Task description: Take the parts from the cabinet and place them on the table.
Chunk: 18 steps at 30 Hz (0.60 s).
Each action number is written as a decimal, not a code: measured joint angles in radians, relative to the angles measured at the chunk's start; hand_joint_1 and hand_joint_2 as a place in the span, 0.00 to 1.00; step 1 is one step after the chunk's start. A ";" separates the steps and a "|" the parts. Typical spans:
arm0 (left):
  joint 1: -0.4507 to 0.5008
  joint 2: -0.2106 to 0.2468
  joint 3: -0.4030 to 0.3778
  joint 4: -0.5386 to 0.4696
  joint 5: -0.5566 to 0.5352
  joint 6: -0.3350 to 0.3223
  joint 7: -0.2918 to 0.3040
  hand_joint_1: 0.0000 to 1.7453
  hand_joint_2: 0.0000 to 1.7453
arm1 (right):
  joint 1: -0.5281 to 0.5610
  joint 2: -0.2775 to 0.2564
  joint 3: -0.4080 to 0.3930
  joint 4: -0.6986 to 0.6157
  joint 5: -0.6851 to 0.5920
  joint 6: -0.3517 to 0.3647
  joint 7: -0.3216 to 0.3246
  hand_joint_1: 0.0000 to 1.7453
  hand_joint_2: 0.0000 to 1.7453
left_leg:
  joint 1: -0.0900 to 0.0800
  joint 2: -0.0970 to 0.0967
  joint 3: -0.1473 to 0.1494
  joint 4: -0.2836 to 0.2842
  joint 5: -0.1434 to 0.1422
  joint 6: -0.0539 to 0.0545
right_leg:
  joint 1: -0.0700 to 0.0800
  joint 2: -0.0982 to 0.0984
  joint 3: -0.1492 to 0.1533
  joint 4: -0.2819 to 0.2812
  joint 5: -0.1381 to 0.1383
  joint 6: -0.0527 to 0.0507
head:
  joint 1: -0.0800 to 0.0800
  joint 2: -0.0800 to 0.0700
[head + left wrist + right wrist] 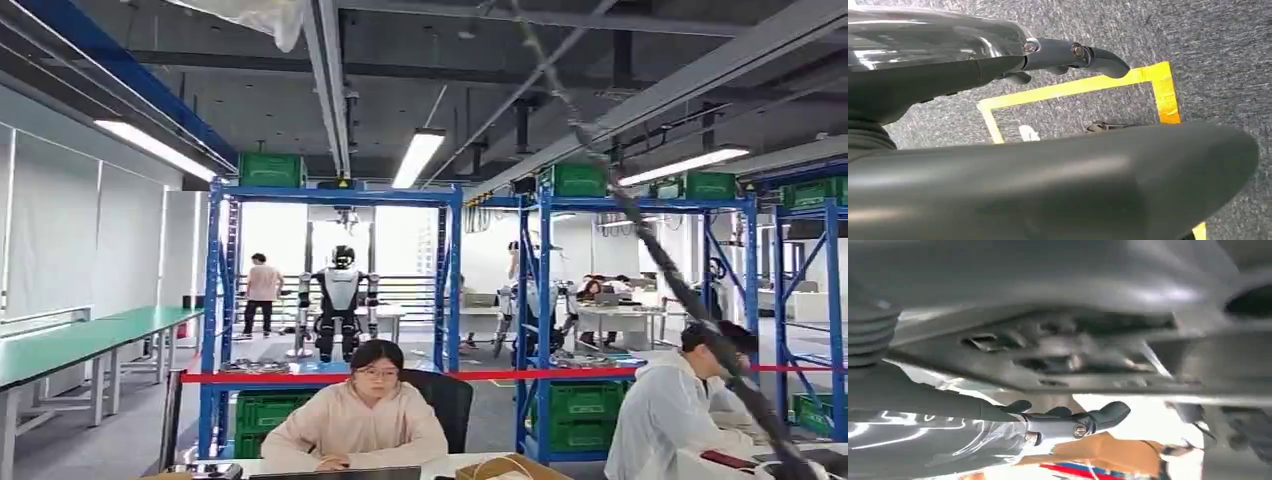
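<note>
Blue shelving racks with green crates stand ahead in the head view, beyond a pale table edge at the bottom. I cannot make out any parts on the shelves. My left hand hangs over grey floor with its fingers stretched out straight, the thick thumb apart from them and nothing held. My right hand lies under a grey surface, its fingers extended and empty.
Two people sit at the near table beside a cardboard box. A red barrier tape runs across the racks. Another humanoid stands behind. Green benches line the left. Yellow floor tape marks a square.
</note>
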 joint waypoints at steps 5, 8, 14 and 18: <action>0.008 0.006 -0.006 0.000 0.013 -0.006 -0.017 0.00 0.00 | 0.016 -0.033 -0.025 -0.070 -0.302 0.158 -0.233 0.00 0.00 | 0.001 0.000 -0.077 0.163 -0.035 -0.007 | 0.004 0.000 0.002 0.002 -0.002 -0.001 | 0.000 0.000; 0.010 0.011 -0.012 0.000 0.025 -0.008 -0.033 0.00 0.00 | 0.074 -0.075 -0.072 -0.184 -0.615 0.222 -0.392 0.00 0.00 | 0.006 0.001 0.027 -0.054 0.061 -0.011 | 0.002 0.000 0.002 0.014 -0.013 0.014 | 0.000 0.000; 0.016 0.012 -0.029 0.000 0.044 -0.019 -0.048 0.00 0.00 | 0.473 -0.063 -0.300 -0.703 -1.270 0.374 -0.559 0.00 0.00 | 0.005 -0.005 0.045 -0.070 0.048 0.021 | 0.005 -0.003 0.003 0.034 -0.042 0.036 | -0.001 0.000; 0.020 0.012 -0.029 0.000 0.057 -0.018 -0.045 0.00 0.00 | 0.728 -0.039 -0.360 -1.026 -1.298 0.415 -0.623 0.00 0.00 | 0.001 -0.005 0.047 -0.069 0.046 0.032 | -0.003 -0.003 -0.120 0.309 -0.180 0.050 | -0.001 0.000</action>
